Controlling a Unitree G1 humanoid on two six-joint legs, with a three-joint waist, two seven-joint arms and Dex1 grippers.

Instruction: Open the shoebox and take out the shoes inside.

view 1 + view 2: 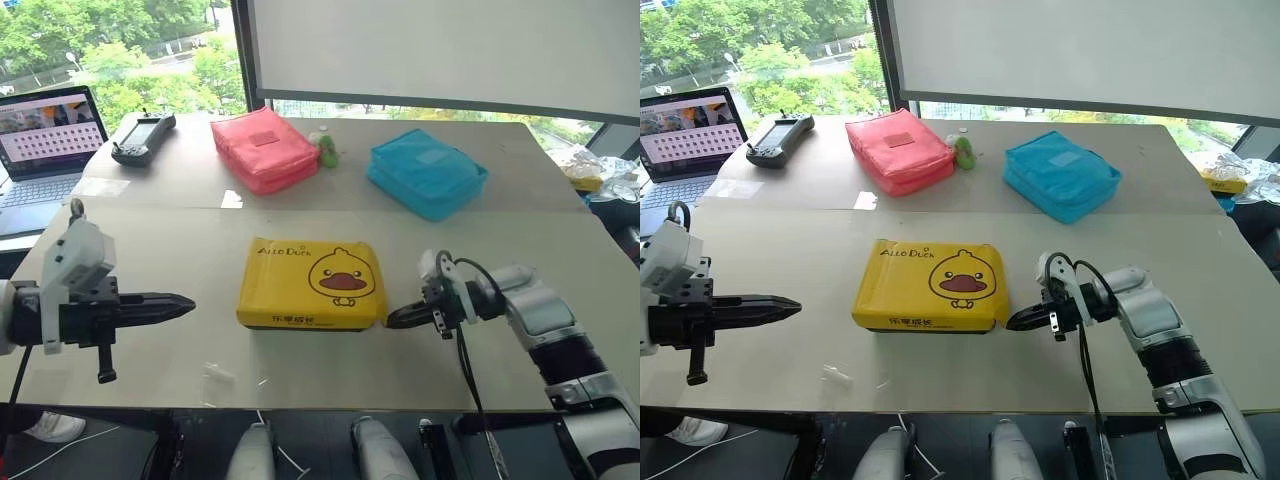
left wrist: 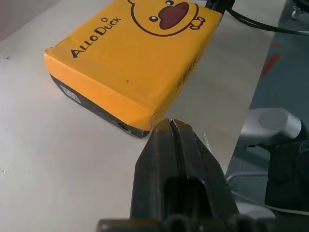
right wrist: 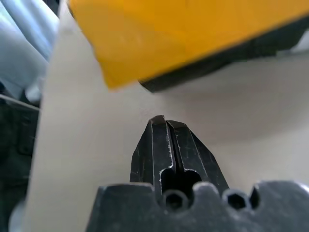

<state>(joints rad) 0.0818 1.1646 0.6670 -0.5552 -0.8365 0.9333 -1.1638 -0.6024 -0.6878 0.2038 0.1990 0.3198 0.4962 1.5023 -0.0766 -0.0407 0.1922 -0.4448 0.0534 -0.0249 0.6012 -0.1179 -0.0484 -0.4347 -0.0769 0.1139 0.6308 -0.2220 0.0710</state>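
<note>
Lid-on shoebox mid-table; right gripper pinched closed just beside its corner, left gripper closed, well apart.

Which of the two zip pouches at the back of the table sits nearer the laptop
The red pouch. It lies on the laptop's side of the table, just past the black handheld controller, while the blue pouch sits farther toward the opposite side.

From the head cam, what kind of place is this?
Probably an office or lab test bench by a window: a laptop and a handheld controller sit on the table, with trees outside the glass.
</note>
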